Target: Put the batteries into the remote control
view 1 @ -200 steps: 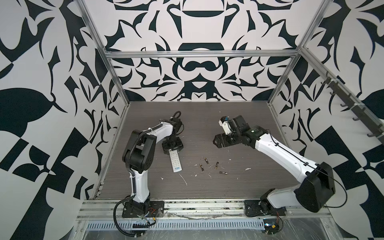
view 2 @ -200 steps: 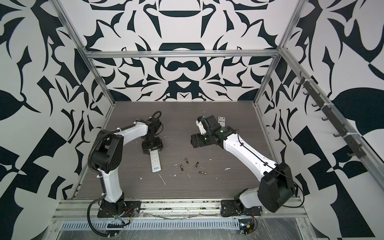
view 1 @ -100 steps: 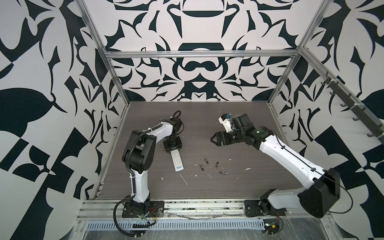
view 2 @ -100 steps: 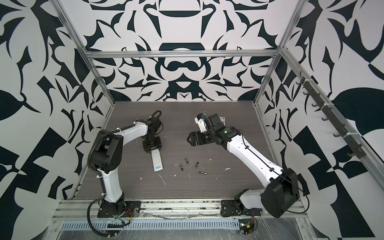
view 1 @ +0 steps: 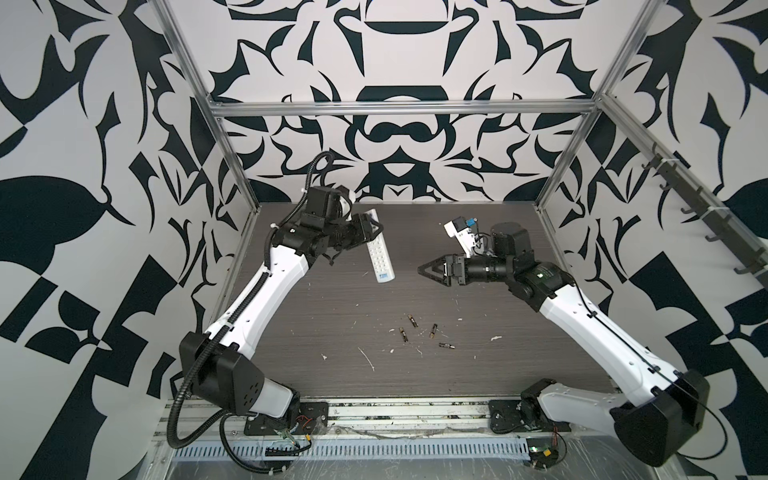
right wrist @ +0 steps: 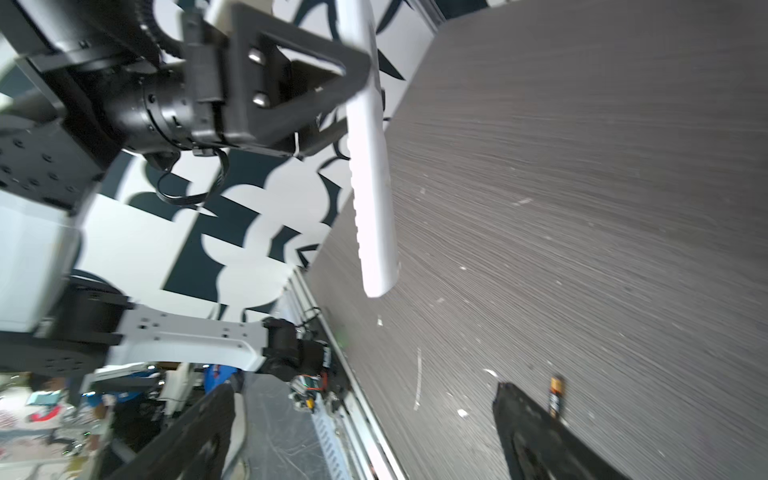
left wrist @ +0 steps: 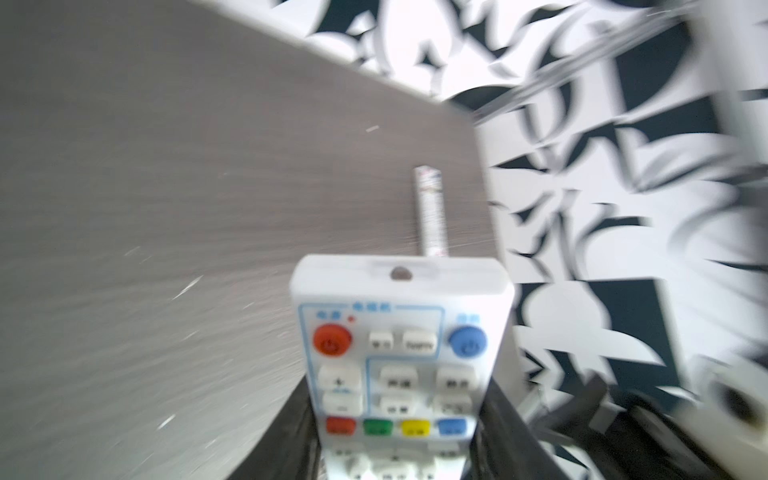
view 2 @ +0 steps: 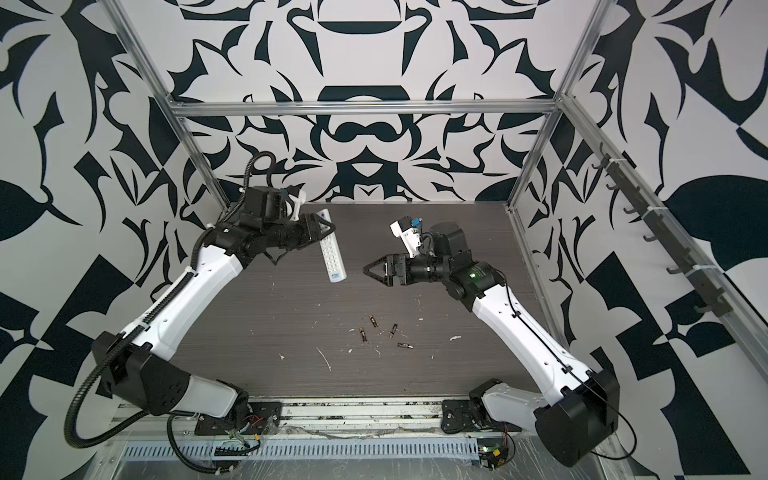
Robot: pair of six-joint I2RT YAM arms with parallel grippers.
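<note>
Above the table (view 1: 498,374), left claw (view 1: 372,230) clamps the remote (view 1: 381,264), apparently near one end; right claw (view 1: 426,270) gapes wide.

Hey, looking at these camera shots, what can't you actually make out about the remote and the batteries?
Remote, battery door: faces away in both top views; nearly edge-on in the right wrist view.
Batteries, plus and minus ends: too small in both top views; right wrist view shows one battery, one end behind a finger of the right gripper.
Button labels: motion-blurred in the left wrist view.
Slim white thing beyond the remote: blurred there, unidentifiable.
</note>
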